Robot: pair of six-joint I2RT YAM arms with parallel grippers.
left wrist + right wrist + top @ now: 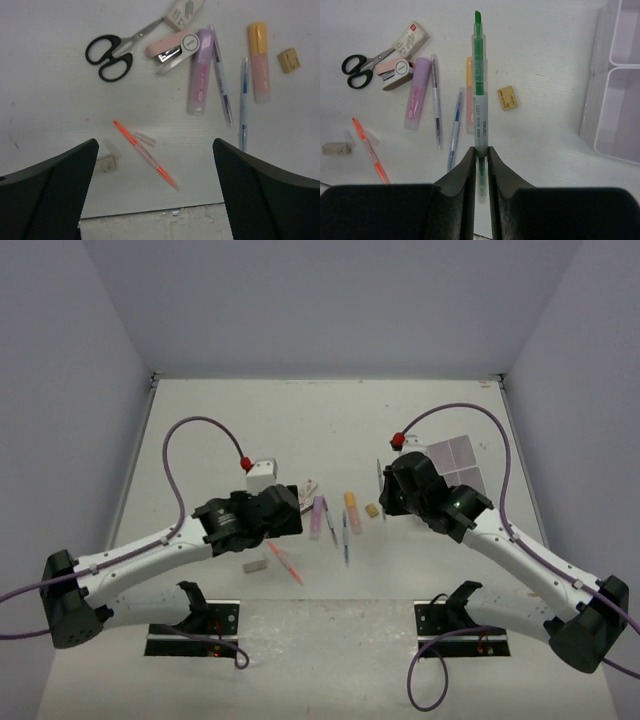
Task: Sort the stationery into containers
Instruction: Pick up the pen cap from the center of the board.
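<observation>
My right gripper [480, 150] is shut on a green highlighter pen [479, 75], which sticks straight out ahead of the fingers above the table. The white divided tray [594, 107] lies just to its right, apart from the pen. My left gripper [155, 170] hangs open above a thin red pen [145, 154] and a grey eraser [107, 161], holding nothing. Farther on lie black-handled scissors [110, 50], a purple marker [201, 70], an orange marker [260, 62], two thin pens [222, 80] and a tan eraser [289, 60].
A pink stapler [172, 47] and a wrapped white eraser [182, 12] lie beside the scissors. In the top view the tray [462, 462] sits at the right, behind the right arm. Grey walls close in the table on three sides.
</observation>
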